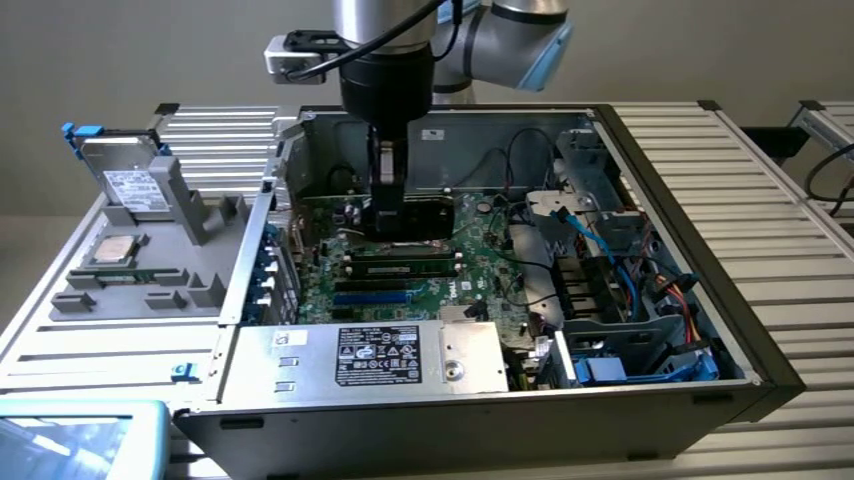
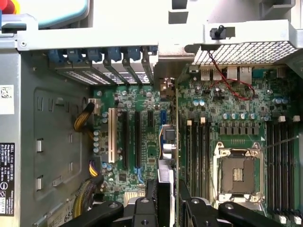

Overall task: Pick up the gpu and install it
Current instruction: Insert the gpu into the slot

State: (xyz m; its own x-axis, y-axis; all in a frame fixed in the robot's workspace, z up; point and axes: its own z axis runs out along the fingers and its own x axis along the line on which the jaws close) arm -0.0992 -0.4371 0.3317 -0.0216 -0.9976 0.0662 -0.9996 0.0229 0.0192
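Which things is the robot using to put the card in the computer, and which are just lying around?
Part of the job: thin dark graphics card, gripped by the robot's black fingers; green motherboard; open grey metal computer case.
Just lying about: silver drive with white label; square silver processor chip; grey plastic tray holding them.

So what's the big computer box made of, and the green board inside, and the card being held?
Computer case: grey sheet metal, by its thin folded walls and punched grille. Motherboard: stiff green circuit board, likely fibreglass, with shiny metal parts. The gpu in the gripper: probably similar, seen edge-on.
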